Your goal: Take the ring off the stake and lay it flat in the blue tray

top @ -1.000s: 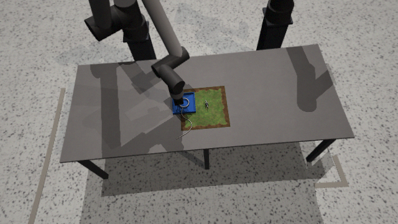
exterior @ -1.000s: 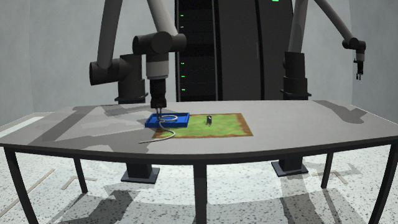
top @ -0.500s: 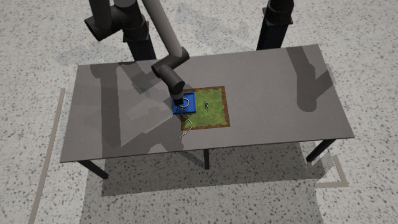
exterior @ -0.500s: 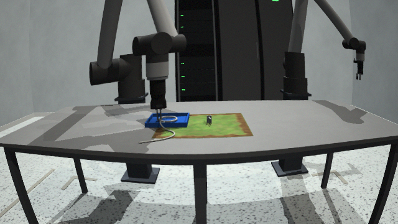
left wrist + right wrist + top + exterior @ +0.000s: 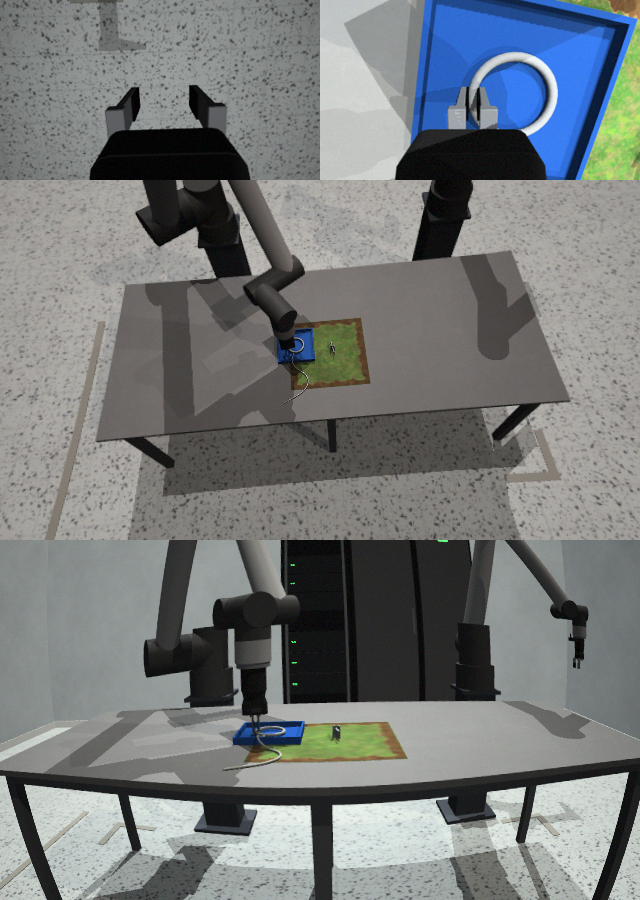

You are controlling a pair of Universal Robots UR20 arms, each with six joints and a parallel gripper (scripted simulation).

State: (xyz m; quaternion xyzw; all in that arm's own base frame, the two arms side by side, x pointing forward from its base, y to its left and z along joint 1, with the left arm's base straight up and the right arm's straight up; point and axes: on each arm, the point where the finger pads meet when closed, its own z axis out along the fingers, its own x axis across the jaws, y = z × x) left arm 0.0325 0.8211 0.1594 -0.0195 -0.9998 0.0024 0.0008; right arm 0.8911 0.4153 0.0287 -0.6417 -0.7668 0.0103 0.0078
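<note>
Right gripper: closed on the ring's side | Ring: within the blue tray, off the stake | Left gripper: wide open, well apart from tray

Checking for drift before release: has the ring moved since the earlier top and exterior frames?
No visible shift: the ring sits the same against the tray's walls.
</note>
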